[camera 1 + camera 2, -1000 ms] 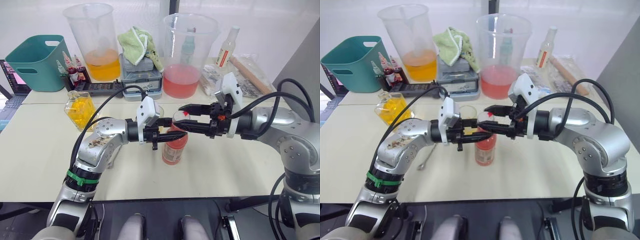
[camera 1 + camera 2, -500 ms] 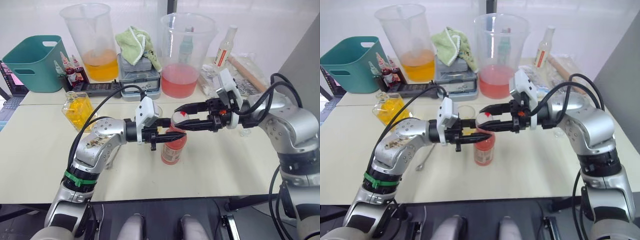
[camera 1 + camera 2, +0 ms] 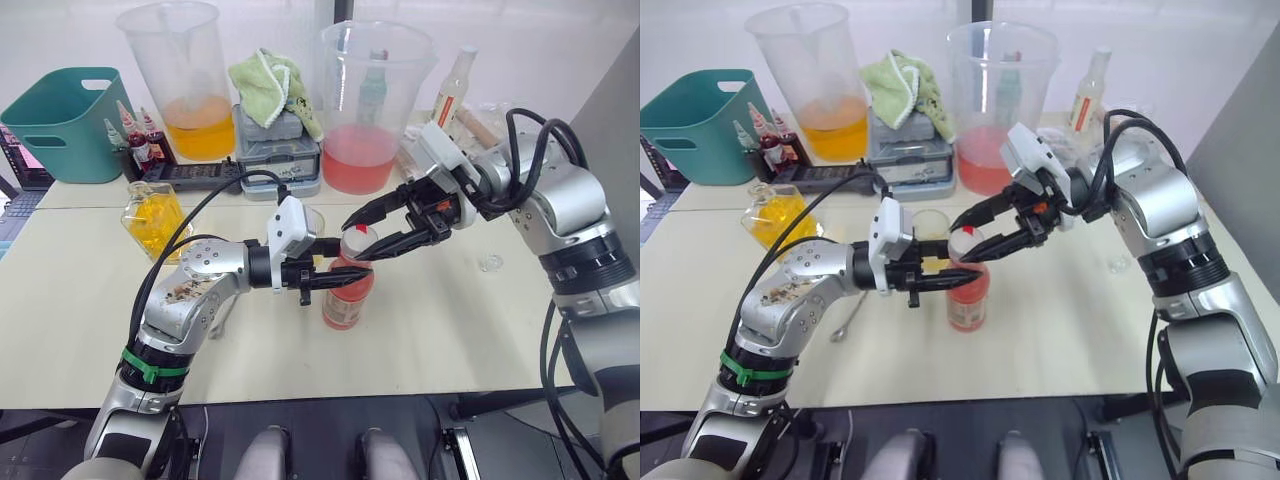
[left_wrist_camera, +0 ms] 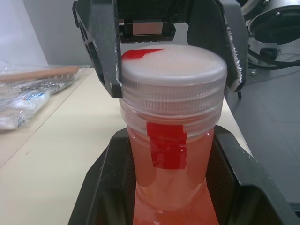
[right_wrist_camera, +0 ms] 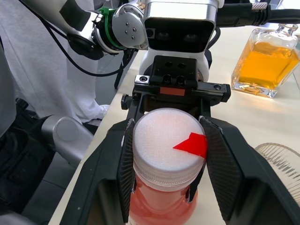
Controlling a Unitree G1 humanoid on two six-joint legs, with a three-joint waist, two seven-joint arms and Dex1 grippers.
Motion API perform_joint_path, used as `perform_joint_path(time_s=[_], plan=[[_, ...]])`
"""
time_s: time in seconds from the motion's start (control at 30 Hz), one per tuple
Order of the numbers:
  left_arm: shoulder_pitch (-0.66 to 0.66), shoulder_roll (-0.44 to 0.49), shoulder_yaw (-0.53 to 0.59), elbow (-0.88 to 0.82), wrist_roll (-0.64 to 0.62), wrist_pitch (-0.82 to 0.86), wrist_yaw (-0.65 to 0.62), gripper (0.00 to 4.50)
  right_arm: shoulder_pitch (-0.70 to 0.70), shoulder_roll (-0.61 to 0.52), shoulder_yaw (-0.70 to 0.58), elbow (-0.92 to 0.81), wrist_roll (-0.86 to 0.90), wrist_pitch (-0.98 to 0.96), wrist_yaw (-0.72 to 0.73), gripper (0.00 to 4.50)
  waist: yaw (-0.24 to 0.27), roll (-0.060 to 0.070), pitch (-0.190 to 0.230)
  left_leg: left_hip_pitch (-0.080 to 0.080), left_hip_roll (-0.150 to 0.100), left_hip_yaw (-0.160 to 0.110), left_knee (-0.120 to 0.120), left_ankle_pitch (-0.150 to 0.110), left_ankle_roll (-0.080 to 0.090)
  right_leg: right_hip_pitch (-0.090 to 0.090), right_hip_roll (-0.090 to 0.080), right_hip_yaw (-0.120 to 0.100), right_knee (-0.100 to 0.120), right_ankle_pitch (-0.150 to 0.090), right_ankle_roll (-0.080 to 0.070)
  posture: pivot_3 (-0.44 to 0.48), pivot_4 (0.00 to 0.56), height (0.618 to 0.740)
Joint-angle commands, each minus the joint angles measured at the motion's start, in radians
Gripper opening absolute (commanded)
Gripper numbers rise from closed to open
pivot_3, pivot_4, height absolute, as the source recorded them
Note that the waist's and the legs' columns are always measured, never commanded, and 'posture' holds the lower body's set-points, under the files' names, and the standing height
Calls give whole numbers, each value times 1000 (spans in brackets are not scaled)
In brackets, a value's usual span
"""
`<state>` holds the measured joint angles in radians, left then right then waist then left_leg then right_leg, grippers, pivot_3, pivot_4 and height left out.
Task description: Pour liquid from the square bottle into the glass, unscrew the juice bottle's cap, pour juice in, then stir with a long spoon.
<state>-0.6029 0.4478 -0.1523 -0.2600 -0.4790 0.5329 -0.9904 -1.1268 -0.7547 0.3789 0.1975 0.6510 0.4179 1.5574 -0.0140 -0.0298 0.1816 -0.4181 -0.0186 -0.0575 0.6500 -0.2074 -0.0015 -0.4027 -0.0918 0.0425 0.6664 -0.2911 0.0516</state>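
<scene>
My left gripper reaches in level from my left, fingers clamped on the neck of the juice bottle standing mid-table. My right gripper angles down from my right, fingers closed narrowly around its cap. One square bottle stands well off to my left. Two large beakers stand at the back of the pale table, beside one teal bin.

No readable text anywhere right now: the cap carries just a plain red mark, the juice bottle neck a blank red tape patch, and the background bottle labels are too small to read.
</scene>
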Motion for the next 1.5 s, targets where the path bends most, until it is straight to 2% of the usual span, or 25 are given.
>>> perform_joint_path(time_s=[0.03,0.13,0.17,0.5,0.67,0.8,1.07,1.47,1.5], plan=[[-20,-10,1,18,3,14,28,1487,-26,-6,-80,-121,89,58,57,3329,1,0,0,0,0,0,0,0,0,0,0,0,0,0,0,0,150,740],[-24,-13,-1,22,2,15,28,1487,23,-15,-175,-200,104,106,-33,4381,4,0,0,-1,0,-1,0,0,0,-1,0,0,1,0,0,0,150,740],[-25,-14,-2,23,1,15,27,1487,42,-18,-204,-227,104,117,-70,4447,8,0,0,-1,0,-1,1,0,0,0,0,-1,1,0,0,0,150,740],[-14,-19,-12,29,-2,-3,13,1487,301,-69,-435,-557,170,333,-431,4447,12,0,0,-2,0,-1,6,0,0,0,1,0,2,2,1,0,150,740],[-27,-28,-23,65,7,-30,-6,1487,421,-43,-489,-689,182,432,-664,4447,12,0,0,-3,0,-1,8,0,0,1,1,0,2,2,1,0,150,740],[-33,-30,-28,84,10,-46,-18,1487,452,-24,-497,-729,187,472,-764,4447,13,0,0,-4,0,0,9,0,0,1,1,0,3,2,1,0,150,740],[-49,-34,-33,102,16,-56,-24,1487,459,-10,-485,-739,198,498,-847,4447,14,0,0,-3,0,0,10,0,0,1,1,0,3,2,2,0,150,740],[-58,-35,-32,97,17,-46,-14,1487,452,6,-443,-730,197,511,-870,4447,14,0,0,-3,0,0,10,0,0,1,1,0,3,2,2,0,150,740],[-59,-35,-32,97,17,-46,-14,1487,452,8,-442,-729,197,513,-875,3932,14,0,0,-3,0,0,10,0,0,1,1,0,3,2,2,0,150,740]])
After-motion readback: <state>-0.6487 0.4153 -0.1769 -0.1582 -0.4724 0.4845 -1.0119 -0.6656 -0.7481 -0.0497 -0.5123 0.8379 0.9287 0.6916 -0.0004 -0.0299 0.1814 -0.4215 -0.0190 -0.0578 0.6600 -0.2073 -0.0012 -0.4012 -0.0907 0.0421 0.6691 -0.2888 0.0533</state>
